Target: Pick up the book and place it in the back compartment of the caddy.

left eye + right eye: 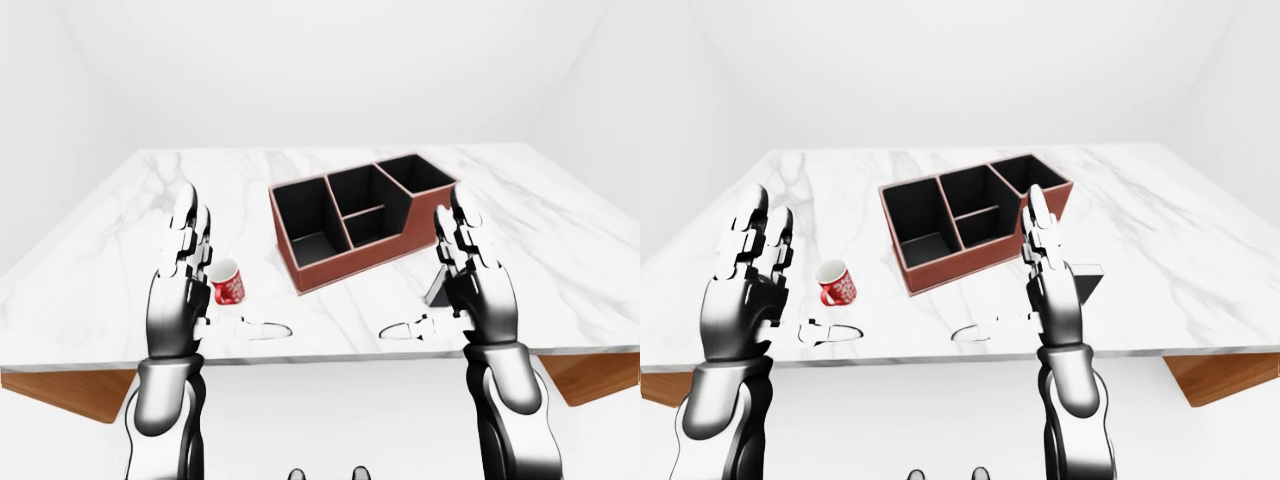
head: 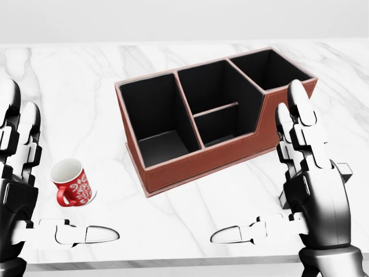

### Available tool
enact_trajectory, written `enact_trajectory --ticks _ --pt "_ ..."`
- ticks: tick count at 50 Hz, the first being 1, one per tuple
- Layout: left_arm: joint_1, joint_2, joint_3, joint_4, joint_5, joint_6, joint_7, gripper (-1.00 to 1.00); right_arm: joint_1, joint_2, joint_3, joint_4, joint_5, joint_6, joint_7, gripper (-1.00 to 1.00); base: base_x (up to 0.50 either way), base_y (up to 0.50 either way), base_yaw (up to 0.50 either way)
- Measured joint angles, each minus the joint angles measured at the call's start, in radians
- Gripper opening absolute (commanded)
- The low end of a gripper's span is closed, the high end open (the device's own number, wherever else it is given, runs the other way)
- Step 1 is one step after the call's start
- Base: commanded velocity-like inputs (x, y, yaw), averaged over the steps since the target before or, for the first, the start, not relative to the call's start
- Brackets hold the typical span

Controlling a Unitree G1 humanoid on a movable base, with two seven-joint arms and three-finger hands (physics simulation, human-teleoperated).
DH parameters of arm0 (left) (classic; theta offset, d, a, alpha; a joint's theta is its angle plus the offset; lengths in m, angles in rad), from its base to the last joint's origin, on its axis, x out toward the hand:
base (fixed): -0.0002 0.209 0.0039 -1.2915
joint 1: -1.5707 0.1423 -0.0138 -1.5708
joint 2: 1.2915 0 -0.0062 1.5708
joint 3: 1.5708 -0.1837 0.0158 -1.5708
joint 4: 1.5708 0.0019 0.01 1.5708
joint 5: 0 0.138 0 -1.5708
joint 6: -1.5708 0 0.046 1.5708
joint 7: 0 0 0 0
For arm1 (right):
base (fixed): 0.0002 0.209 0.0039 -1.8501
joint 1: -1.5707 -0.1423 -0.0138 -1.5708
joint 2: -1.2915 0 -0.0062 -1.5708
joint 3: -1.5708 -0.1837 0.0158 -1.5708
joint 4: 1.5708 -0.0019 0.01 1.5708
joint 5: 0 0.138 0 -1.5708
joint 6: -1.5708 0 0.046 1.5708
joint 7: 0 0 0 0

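Observation:
The brown caddy (image 2: 202, 156) with black compartments stands mid-table in the head view; its tallest compartment (image 2: 265, 66) is at the upper right. The dark book (image 1: 1089, 283) stands upright on the marble just right of the caddy's lower right corner. In the head view my right hand (image 2: 271, 179) hides most of it. That hand is open, fingers up and thumb pointing left, held between me and the book without touching it. My left hand (image 2: 43, 190) is open the same way at the left edge, near the red mug (image 2: 72, 186).
The white marble table (image 2: 75, 86) spreads wide around the caddy; its near edge (image 2: 173, 262) runs along the bottom of the head view. Wooden floor (image 1: 60, 395) shows beneath the table's corners in the eye views. White walls surround the table.

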Motion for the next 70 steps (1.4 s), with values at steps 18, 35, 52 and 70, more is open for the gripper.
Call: enact_trajectory --ticks 18,35,52,70 --pt "0.003 -0.002 -0.005 -0.004 0.002 0.0 0.0 1.0 -0.023 0.005 -0.009 0.007 -0.024 0.0 -0.029 1.0 0.27 -0.02 0.0" --pt "0.011 -0.003 -0.008 -0.015 0.003 0.0 0.0 1.0 -0.022 0.005 -0.019 -0.013 0.022 0.0 -0.04 1.0 0.24 0.0 0.0" --pt "0.006 -0.003 -0.011 -0.014 0.005 0.0 0.001 1.0 -0.019 0.005 -0.003 -0.014 0.015 0.0 -0.045 1.0 0.29 0.0 0.0" --pt "0.009 -0.003 -0.013 -0.018 0.006 0.0 0.0 1.0 -0.008 0.005 0.005 -0.019 0.021 0.0 -0.031 1.0 0.13 0.0 0.0"
